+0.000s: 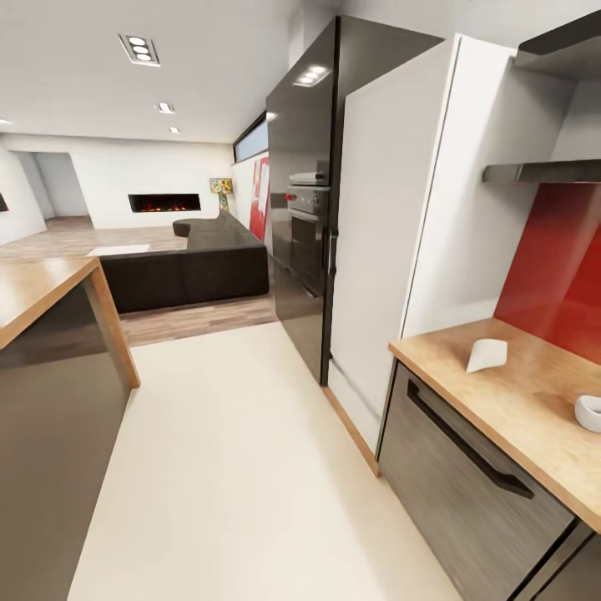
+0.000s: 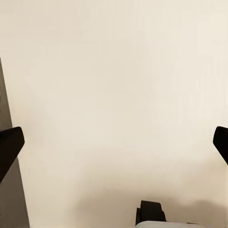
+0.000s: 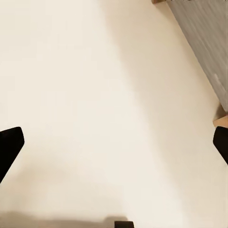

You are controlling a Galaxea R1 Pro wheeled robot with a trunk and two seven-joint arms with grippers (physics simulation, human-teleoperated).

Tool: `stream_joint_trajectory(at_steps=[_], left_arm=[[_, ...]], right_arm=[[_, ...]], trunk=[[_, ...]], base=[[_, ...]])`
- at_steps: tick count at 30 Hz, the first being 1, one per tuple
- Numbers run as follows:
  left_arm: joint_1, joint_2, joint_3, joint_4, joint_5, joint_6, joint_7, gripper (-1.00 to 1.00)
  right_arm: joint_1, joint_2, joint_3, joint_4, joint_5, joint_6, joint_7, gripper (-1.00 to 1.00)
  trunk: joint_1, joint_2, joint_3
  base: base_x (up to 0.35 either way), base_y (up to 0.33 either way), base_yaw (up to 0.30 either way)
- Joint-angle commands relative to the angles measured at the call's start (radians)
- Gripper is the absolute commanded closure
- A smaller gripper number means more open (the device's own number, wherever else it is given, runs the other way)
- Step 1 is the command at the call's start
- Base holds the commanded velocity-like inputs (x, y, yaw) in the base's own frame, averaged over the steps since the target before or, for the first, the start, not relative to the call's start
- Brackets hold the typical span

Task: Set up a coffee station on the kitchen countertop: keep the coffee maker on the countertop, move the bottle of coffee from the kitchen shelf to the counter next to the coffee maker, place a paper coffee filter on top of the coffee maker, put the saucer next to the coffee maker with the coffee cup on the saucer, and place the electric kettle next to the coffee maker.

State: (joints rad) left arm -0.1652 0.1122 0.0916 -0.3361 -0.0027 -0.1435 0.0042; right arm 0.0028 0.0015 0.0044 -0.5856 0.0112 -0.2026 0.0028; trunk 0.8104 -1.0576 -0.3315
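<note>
Lying on countertop point(image 1: 534, 409): paper coffee filter point(image 1: 486, 355), saucer point(image 1: 589, 413).

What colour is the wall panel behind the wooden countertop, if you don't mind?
Glossy red; the wall panel above the countertop shows best in the head view.

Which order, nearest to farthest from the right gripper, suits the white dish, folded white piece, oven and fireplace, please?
By the head view, from the right gripper:
1. White dish, counter's near right.
2. Folded white piece, farther along the counter.
3. Oven, in the dark tall unit.
4. Fireplace, far wall.
</note>
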Motion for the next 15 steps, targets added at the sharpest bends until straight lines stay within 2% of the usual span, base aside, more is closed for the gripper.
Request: stream_joint_trajectory(at_steps=[1, 15], left_arm=[[-0.001, 0.0, 0.002, 0.001, 0.0, -0.003, 0.0, -1.0], [-0.001, 0.0, 0.002, 0.001, 0.001, -0.003, 0.0, -1.0]], right_arm=[[0.0, 0.0, 0.0, -0.001, 0.001, -0.001, 0.0, -1.0], [0.0, 0.0, 0.0, 0.0, 0.002, -0.001, 0.0, -1.0]], trunk=[[-0.004, 0.007, 0.002], [-0.058, 0.105, 0.046]], base=[[0.0, 0.0, 0.0], [0.0, 0.0, 0.0]])
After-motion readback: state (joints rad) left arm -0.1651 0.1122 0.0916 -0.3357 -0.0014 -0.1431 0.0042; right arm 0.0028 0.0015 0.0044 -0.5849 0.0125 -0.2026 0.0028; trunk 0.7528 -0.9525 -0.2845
